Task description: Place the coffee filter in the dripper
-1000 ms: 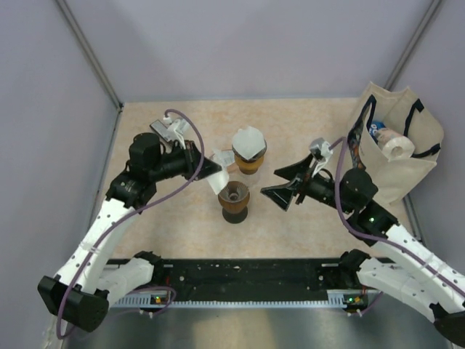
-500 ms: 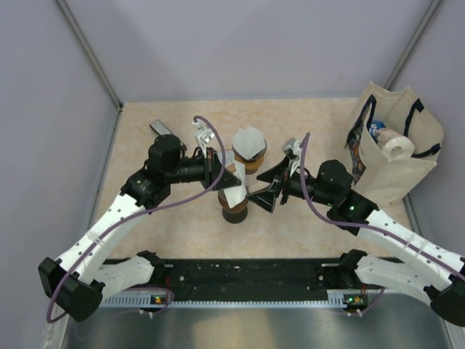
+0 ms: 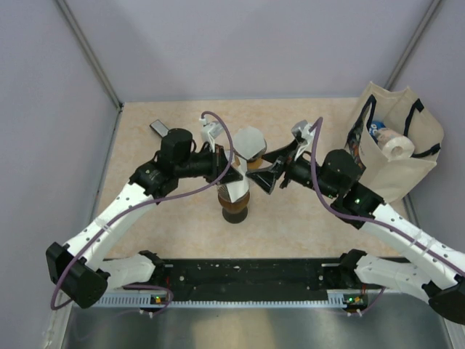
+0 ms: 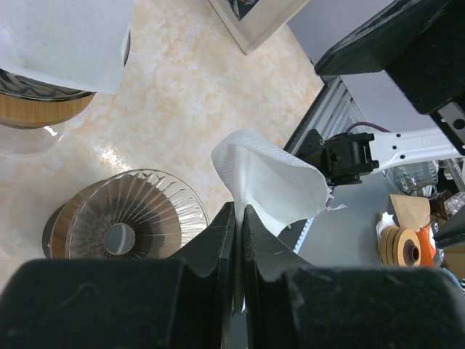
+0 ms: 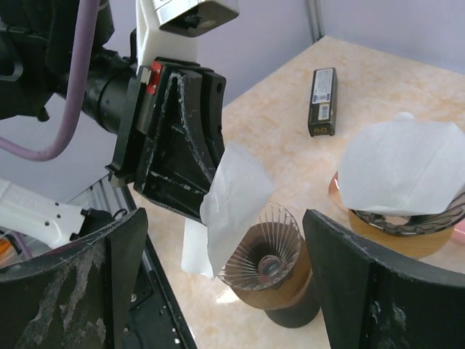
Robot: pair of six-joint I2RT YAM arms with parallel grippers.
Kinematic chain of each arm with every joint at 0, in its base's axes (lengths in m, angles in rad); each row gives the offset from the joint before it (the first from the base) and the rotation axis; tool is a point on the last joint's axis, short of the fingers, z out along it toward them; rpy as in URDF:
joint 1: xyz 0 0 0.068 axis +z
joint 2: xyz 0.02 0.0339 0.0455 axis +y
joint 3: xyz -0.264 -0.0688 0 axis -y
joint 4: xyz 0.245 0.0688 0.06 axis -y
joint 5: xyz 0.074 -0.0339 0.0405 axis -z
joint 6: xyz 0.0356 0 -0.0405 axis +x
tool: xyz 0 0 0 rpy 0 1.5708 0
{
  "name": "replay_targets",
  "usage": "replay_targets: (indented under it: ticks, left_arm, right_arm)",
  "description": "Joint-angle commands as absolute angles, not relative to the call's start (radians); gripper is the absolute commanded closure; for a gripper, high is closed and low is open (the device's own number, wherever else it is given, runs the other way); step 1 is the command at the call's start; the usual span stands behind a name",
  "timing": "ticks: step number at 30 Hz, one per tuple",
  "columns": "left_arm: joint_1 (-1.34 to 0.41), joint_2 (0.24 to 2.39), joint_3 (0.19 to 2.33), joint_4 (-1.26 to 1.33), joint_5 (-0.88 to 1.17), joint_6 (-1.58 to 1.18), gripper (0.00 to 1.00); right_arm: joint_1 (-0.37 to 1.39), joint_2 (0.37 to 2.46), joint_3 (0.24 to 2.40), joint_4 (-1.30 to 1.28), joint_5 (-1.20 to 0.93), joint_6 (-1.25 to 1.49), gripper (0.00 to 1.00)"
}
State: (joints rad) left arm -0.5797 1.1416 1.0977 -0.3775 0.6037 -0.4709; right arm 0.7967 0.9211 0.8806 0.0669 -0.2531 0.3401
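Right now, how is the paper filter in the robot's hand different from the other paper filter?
The held filter is pinched in the shut left gripper, up in the air, while the other filter sits inside the far dripper. The held filter hangs by the empty dripper, and the other filter fills its own dripper. Both are white paper.

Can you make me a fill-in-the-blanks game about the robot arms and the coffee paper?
1. The coffee filter pinched in the left gripper is the colour ____.
2. The ribbed dripper close to it is ____, with no paper in it yet.
3. The right gripper is wide ____ and holds nothing.
4. The paper roll sits inside the cloth ____.

Missing words: white, empty, open, bag.
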Motion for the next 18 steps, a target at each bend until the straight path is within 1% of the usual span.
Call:
replay_targets:
  ticks: [1,4,9,18]
  left_arm:
    - [-0.595,1.158,1.155,-0.397,0.558,-0.453,0.88]
    - [-0.603,1.160,1.161,-0.414,0.516,-0.451,0.88]
    - [-0.603,1.169,1.175,-0.445,0.491,-0.445,0.88]
    - [-0.606,1.166,1.172,-0.456,0.499,-0.430,0.89]
  right_arm:
    - [0.808,0.975,0.982,0.003,-0.158,0.339,0.13]
    - [0.808,1.015,1.005,-0.067,-0.164,0.324,0.14]
    - [0.808,1.048,1.025,-0.109,-0.172,0.319,0.16]
    - [0.808,1.066,1.049,-0.195,-0.034,0.318,0.21]
